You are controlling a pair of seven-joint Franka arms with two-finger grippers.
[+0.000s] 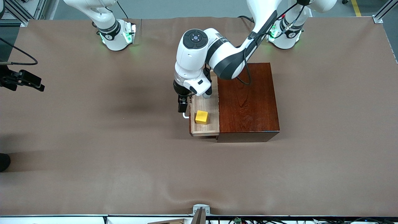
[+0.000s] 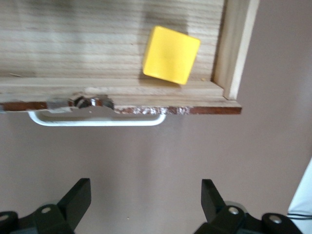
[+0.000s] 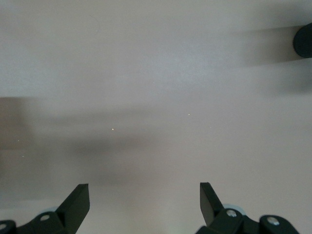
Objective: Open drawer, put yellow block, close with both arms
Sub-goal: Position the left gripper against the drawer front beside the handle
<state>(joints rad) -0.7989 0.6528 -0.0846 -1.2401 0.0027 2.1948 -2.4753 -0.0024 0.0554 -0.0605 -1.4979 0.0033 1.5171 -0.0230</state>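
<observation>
yellow block (image 1: 201,117) in drawer (image 1: 205,107) beside left claw (image 1: 183,105)

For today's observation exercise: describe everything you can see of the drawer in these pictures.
The drawer is a shallow light-wood tray with raised side walls, a thin dark reddish front edge and a white U-shaped bar handle. It stands pulled out of the glossy dark reddish-brown box, toward the right arm's end of the table. The yellow block lies on its floor near a front corner. The open left gripper hangs in front of the handle, not touching it.

A glossy reddish-brown wooden box (image 1: 248,99) holds a pale, matt, raw-grained wood drawer (image 1: 211,107); its white handle (image 2: 97,119) looks smooth, the brown table cover (image 1: 93,140) matt.
</observation>
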